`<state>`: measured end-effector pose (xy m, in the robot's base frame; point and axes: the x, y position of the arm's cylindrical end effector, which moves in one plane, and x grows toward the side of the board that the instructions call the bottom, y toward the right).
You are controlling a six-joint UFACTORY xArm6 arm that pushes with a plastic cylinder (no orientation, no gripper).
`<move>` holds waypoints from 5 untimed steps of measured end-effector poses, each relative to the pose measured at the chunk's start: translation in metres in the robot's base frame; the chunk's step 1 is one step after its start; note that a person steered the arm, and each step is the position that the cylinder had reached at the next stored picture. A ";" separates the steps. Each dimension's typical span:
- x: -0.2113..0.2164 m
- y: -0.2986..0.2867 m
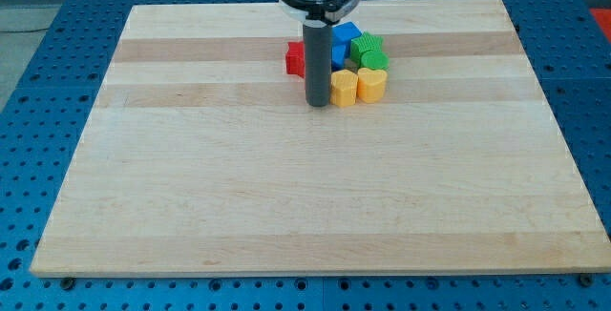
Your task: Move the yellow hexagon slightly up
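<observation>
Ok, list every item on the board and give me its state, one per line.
my tip: down at the board, touching or almost touching the yellow hexagon's left side
yellow hexagon: flat, against the yellow heart
yellow heart: flat, at the cluster's right
green block: behind the yellow ones
blue block: partly hidden by the rod
red block: left of the rod, partly hidden

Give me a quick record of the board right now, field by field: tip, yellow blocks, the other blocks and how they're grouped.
tip: my tip rests on the board, against the yellow hexagon's left side
yellow hexagon, bottom left of the cluster
yellow heart, touching the hexagon on the view's right
green blocks, above the heart, shape unclear
blue block, partly behind the rod
red block, left of the rod
grouping: one tight cluster near the view's top centre
</observation>
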<state>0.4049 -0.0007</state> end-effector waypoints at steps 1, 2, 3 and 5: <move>0.047 0.008; 0.056 0.044; 0.028 0.050; 0.000 0.050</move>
<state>0.4051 0.0489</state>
